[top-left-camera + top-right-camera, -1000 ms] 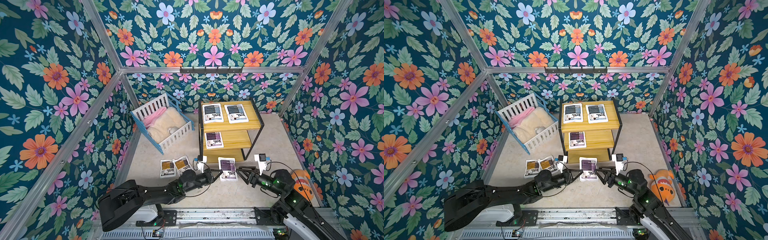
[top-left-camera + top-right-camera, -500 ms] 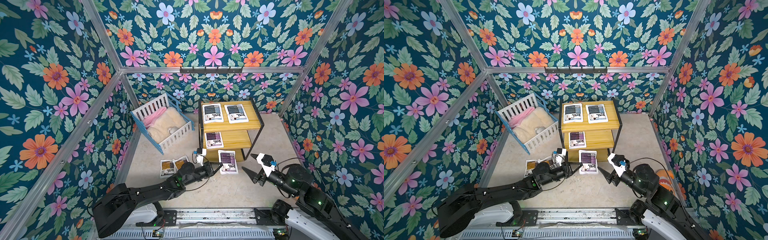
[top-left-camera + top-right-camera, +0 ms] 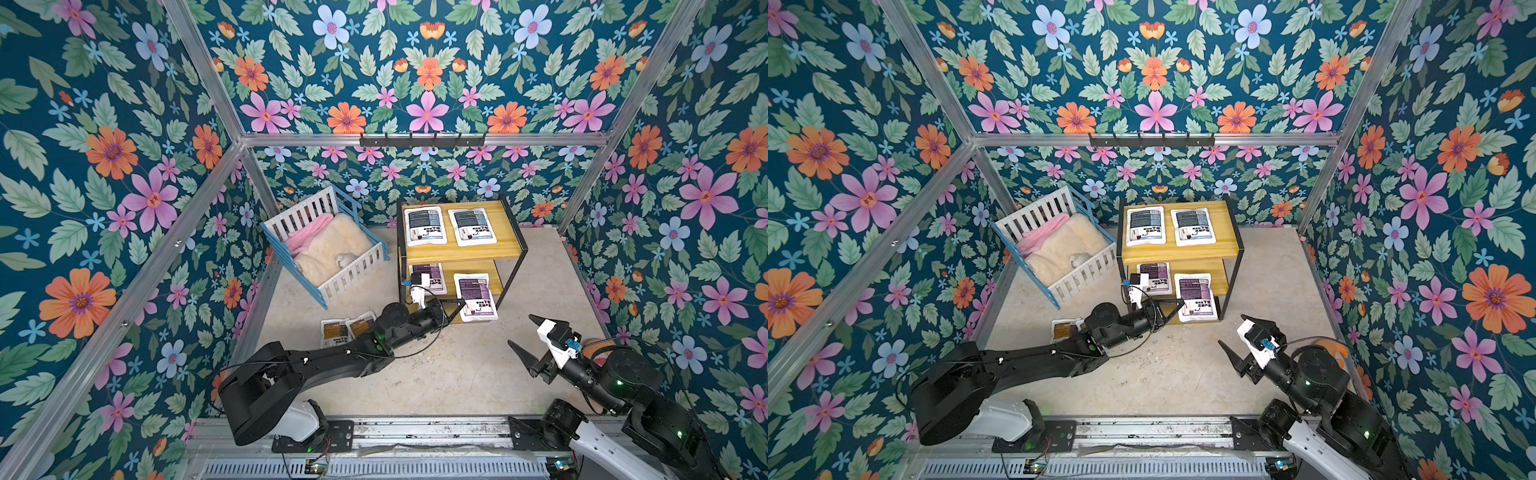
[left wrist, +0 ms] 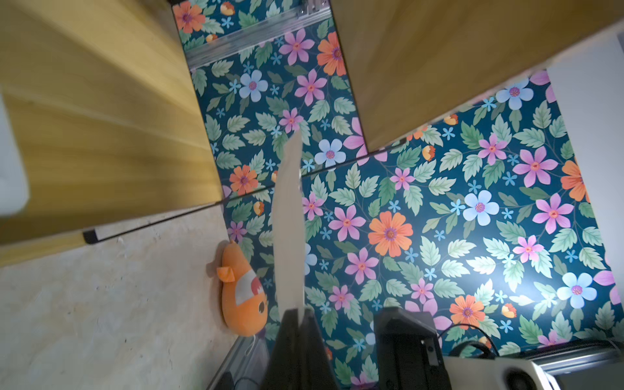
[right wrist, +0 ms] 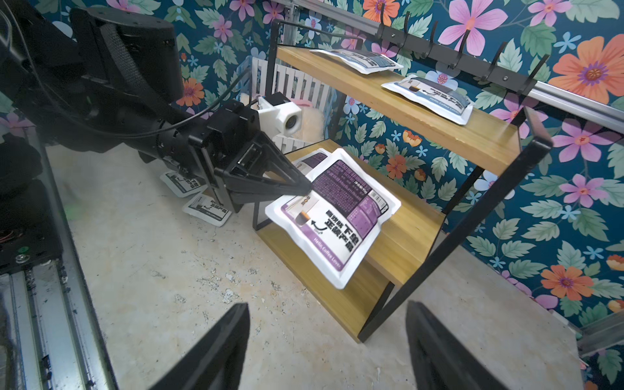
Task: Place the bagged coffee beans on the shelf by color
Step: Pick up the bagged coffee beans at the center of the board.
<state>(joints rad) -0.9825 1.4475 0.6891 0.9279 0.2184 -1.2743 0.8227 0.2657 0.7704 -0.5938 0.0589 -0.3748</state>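
Purple coffee pouch (image 3: 1196,297), just below frame centre, is overhanging the middle board of the shelf (image 3: 1183,253) beside its twin (image 3: 1156,276) because I am pinching its edge in the left gripper (image 3: 1177,305); right gripper (image 3: 1232,330) is waiting, jaws apart.

Blue-grey pair (image 3: 425,225) lies atop the shelf (image 3: 509,245); tilted purple pouch (image 3: 476,297) overhangs mid-tier (beside its twin (image 3: 435,272)); yellow-brown pair (image 3: 336,332) on floor (image 3: 415,374).
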